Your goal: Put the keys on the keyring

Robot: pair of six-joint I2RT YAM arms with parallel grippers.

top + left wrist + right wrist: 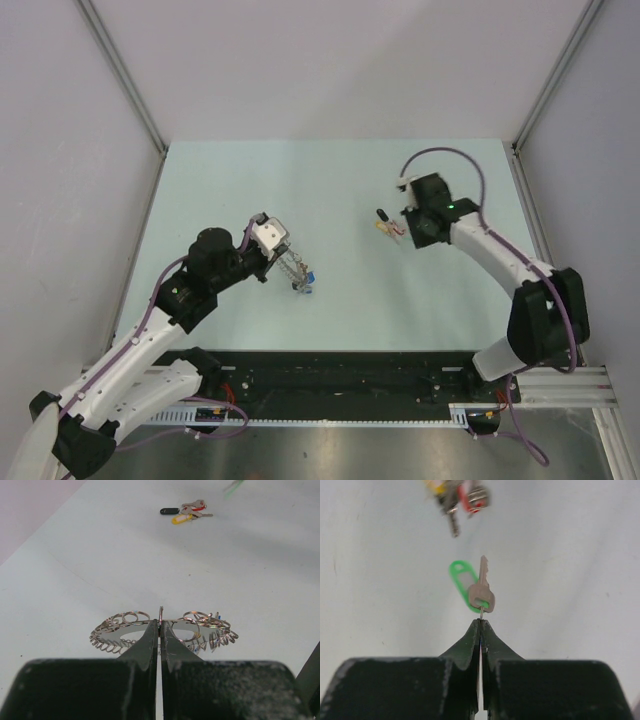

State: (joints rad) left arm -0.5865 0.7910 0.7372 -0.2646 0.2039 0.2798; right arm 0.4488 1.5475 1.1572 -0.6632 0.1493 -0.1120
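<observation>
My left gripper (281, 258) is shut on the near rim of the keyring (120, 636), a flat grey ring with a fringe of small silvery rings, held steeply tilted above the table; it also shows in the top view (297, 271). A small blue piece (312, 275) hangs at its right side. My right gripper (480, 621) is shut on the thin wire loop of a pinkish-headed key (482, 591) with a green tag (461, 582), held above the table. The other keys (456, 494), with black, yellow and red tags, lie together just beyond it (385, 226) and show far off in the left wrist view (183, 511).
The pale green table (330, 180) is walled by white panels at left, back and right. The black rail with both arm bases (340, 385) runs along the near edge.
</observation>
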